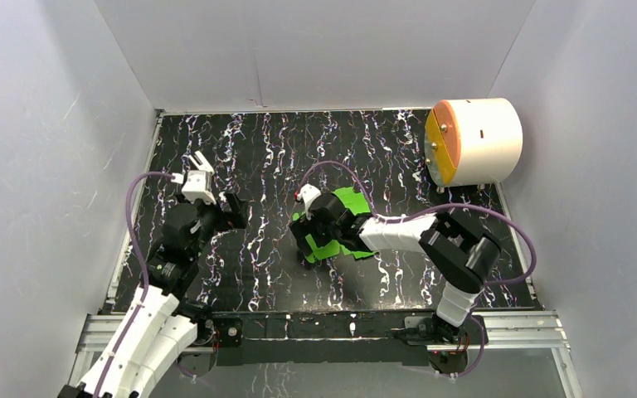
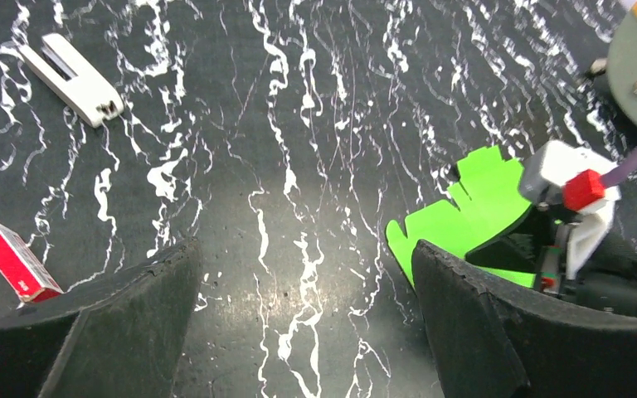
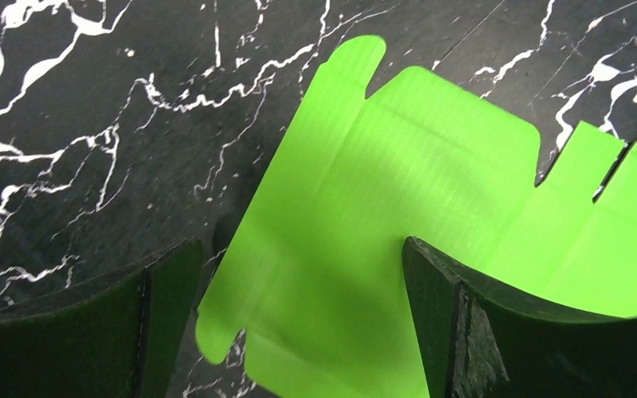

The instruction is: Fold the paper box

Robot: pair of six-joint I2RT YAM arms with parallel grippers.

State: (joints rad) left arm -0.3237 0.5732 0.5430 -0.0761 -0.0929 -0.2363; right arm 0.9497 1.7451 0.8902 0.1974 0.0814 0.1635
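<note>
Left of the middle, the left gripper (image 2: 303, 265) hangs with its jaws spread wide and nothing between them, over the black white-veined tabletop (image 2: 299, 124). A small red oblong box (image 2: 12, 261) lies well below one of its fingers, and a white slotted plastic piece (image 2: 70, 79) sits farther off on the same side. A level sweep of that arm would probably pass over either one.

Toward the middle, the right gripper (image 3: 299, 274) is low over the bright green die-cut card sheet (image 3: 398, 166), which is the paper box, unfolded and lying flat at the table's centre. Its jaws stand apart and pinch nothing. One finger is over dark table just beside the sheet's edge, the other over the card itself. Whether either touches the surface cannot be told.

The main risk is the card itself. It is thin and flat, with no raised edge to get under, so closing or pushing could skid it across the table or buckle it away from its score lines. Nothing pins it, since the left gripper is well apart from it. The notched tabs could also catch on a finger and bend.

There is open table between the two arms and beyond the sheet. Farther back, a large white cylinder with an orange-yellow face (image 1: 473, 141) sits in the far right corner, well apart from the sheet. White walls (image 1: 315, 50) close in three sides.
</note>
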